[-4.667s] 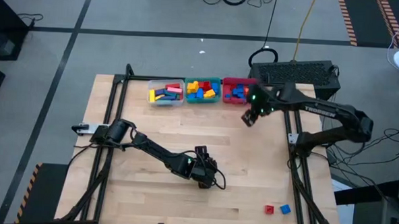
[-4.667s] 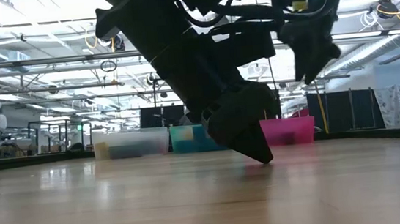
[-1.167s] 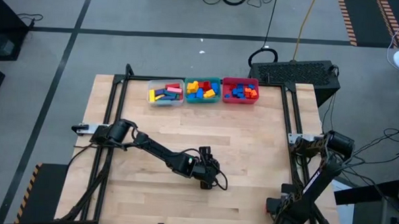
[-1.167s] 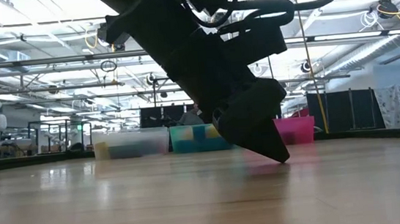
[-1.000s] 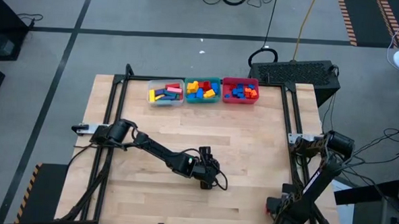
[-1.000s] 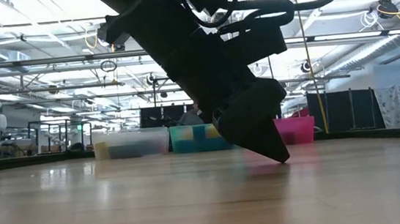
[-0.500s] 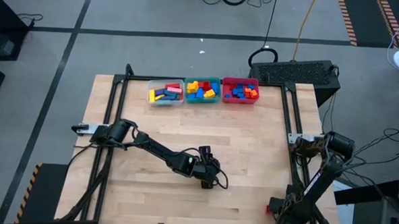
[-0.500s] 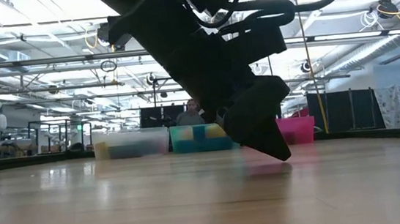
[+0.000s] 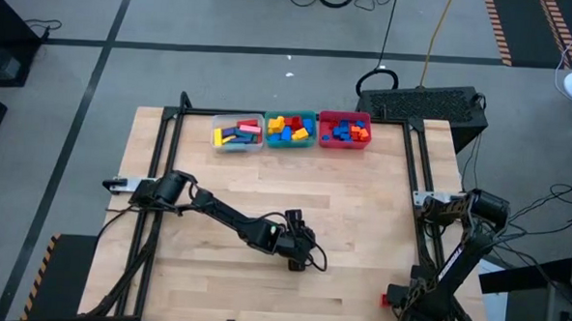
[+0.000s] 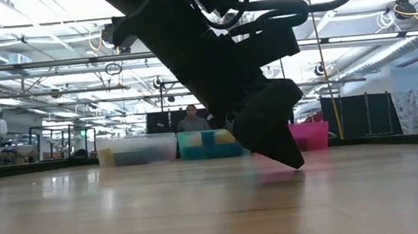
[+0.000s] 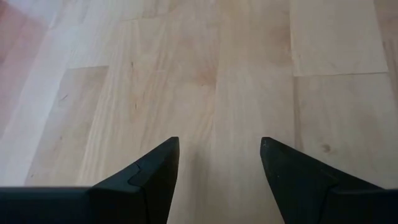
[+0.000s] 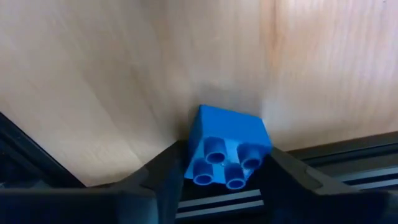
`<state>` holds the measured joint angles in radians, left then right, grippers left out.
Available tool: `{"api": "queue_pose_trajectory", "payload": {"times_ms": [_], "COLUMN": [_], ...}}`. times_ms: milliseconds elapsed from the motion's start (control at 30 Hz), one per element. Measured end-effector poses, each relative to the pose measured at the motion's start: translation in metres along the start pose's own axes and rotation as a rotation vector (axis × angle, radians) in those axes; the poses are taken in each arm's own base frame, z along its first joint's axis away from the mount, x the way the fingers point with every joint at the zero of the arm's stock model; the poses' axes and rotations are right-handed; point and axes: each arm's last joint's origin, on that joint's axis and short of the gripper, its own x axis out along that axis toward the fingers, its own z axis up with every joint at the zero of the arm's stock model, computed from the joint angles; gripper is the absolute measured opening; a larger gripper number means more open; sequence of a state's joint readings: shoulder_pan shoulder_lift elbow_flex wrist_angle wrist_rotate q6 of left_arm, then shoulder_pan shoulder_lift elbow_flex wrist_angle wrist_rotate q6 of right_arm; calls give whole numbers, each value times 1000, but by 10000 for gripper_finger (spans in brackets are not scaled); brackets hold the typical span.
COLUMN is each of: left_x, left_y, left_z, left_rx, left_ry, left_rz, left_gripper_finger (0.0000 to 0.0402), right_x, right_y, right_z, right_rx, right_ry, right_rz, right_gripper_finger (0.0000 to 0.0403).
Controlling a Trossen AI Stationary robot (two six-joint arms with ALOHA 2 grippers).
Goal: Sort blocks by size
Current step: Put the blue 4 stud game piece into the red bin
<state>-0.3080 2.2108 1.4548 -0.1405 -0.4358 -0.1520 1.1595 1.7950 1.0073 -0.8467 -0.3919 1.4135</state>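
- Right wrist view: small blue block wedged between the two dark fingers of the right tool, studs facing the camera, pale bench behind it; tool clenched on the block.
- High view: right tool hidden under its own arm at the bench's near right corner; red block just beside that arm.
- Left tool spread wide over bare wood near the bench middle, nothing between its fingers.
- Farther off, along the far edge: clear bin, teal bin, red bin, each filled with coloured blocks.
- Low view: person seated beyond the bins.
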Motion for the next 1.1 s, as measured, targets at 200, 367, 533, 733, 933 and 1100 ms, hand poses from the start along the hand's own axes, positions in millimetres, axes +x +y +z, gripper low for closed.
{"api": "queue_pose_trajectory", "payload": {"times_ms": [200, 367, 533, 733, 933, 1100], "left_x": [0, 0, 0, 0, 0, 0], "left_y": [0, 0, 0, 0, 0, 0], "left_z": [0, 0, 0, 0, 0, 0], "left_rx": [-1, -1, -1, -1, -1, 2], "left_ry": [-1, -1, 0, 0, -1, -1], "left_rz": [-2, -3, -5, -6, -5, -5], "left_gripper_finger": [228, 228, 228, 228, 228, 228], "right_x": [0, 0, -2, -10, -26, -55], "right_y": [0, 0, -1, -9, -22, -46], "right_z": [0, 0, 5, 21, 40, 54], "right_rx": [0, 0, 3, -28, -77, -83], "right_ry": [3, 4, 13, 21, -57, -239], "right_rz": [4, 5, 12, -14, -44, -127], "right_gripper_finger": [121, 124, 127, 126, 127, 127]}}
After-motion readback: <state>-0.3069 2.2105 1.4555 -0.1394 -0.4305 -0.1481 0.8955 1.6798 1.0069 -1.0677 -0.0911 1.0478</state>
